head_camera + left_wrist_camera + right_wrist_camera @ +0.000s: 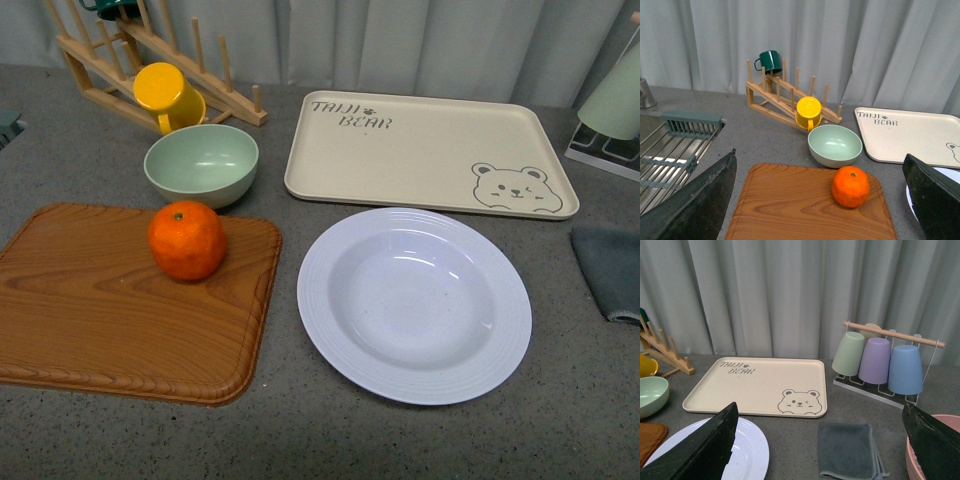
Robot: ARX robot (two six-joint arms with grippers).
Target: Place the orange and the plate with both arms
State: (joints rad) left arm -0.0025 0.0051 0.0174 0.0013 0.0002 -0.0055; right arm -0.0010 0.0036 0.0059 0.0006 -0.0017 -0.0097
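0 of 2 placements appear done. the orange (187, 240) sits on the wooden board (110, 300), far left; the plate (322, 300) lies right of it on the tabletop (300, 440). left gripper (819, 153) and right gripper (819, 405) are spread apart, holding nothing. the green bowl (201, 163) crowds the orange's far side; the bear tray (430, 150) offers open room just beyond the plate.

I'm seeing the orange (187, 240) sitting on the far part of the board (110, 320), which is lying at the left of the counter (300, 440). The plate (414, 303) is lying just right of the board. A bowl (201, 165) is standing behind the orange, a tray (430, 150) behind the plate, and a cloth (610, 270) is lying at the far right.
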